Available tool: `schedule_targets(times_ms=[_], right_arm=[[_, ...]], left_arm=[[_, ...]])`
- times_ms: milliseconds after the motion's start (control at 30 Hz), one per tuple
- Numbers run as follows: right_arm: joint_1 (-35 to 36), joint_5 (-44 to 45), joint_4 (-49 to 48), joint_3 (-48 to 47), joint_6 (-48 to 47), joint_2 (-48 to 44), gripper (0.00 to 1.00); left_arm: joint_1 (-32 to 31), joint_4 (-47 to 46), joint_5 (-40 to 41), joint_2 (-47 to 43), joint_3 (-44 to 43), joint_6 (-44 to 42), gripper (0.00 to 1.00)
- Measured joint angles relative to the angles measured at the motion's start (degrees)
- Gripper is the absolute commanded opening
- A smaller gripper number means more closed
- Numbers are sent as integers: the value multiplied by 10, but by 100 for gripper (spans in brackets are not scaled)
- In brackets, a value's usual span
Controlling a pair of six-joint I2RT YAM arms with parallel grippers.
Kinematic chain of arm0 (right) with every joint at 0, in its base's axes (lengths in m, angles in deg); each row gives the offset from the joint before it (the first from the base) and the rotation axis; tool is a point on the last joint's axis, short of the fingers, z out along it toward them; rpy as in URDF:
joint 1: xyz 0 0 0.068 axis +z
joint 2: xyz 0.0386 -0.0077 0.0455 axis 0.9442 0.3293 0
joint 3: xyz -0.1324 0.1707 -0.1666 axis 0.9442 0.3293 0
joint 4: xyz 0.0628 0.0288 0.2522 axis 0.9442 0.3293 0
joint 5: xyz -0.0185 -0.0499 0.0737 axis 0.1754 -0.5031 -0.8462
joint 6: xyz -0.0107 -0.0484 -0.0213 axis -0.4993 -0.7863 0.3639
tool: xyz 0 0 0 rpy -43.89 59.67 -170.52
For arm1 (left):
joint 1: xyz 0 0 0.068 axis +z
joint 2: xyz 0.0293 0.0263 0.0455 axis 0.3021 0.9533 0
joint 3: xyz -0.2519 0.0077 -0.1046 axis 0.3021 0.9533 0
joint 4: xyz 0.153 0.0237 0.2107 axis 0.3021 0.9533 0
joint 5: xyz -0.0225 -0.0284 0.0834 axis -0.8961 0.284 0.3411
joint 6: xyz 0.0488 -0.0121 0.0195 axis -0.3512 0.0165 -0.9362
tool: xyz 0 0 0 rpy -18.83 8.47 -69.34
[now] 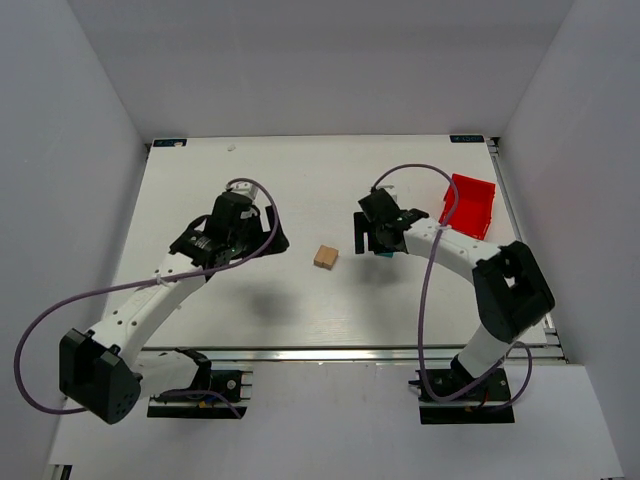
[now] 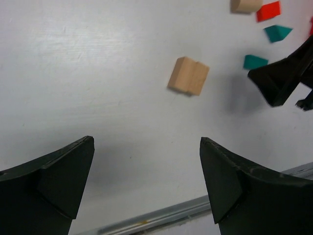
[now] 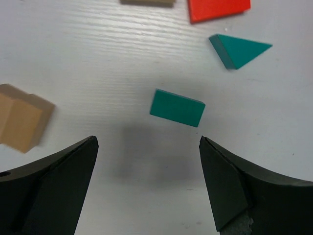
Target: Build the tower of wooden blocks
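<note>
Right hand [image 3: 147,147] up close: fingers spread wide, nothing between them, hovering with a flat teal block [image 3: 177,107] just ahead. Left hand [image 2: 146,144] is equally wide and empty, facing the tan cube [image 2: 188,76]. No wood block tower stands yet. Its pieces lie loose and apart on the tabletop [image 1: 300,170] between the arms: teal wedge [image 3: 238,50], red block [image 3: 217,9] and a second tan piece [image 2: 246,5] beyond. So it's the opening pick, I'd say. Next move calls for dropping onto one block, squaring the fingers to its flat sides and closing.
</note>
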Motion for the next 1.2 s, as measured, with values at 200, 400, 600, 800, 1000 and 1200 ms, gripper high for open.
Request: schedule_targets(times_ms=[200, 400, 600, 800, 1000, 1200], right_arm=[[-14, 21, 30, -17, 55, 78, 89], [-22, 37, 39, -43, 88, 117, 89], [-29, 41, 38, -51, 107, 134, 89], [-39, 41, 23, -47, 109, 134, 69], [-45, 42, -8, -32, 83, 130, 32], [-47, 25, -70, 18, -47, 88, 25]], left_arm=[[0, 59, 26, -49, 41, 9, 98], [0, 73, 32, -73, 43, 9, 98], [0, 73, 32, -76, 43, 9, 98], [0, 72, 34, -76, 43, 8, 98], [0, 71, 32, -70, 48, 8, 98], [-2, 70, 27, -68, 49, 7, 98]])
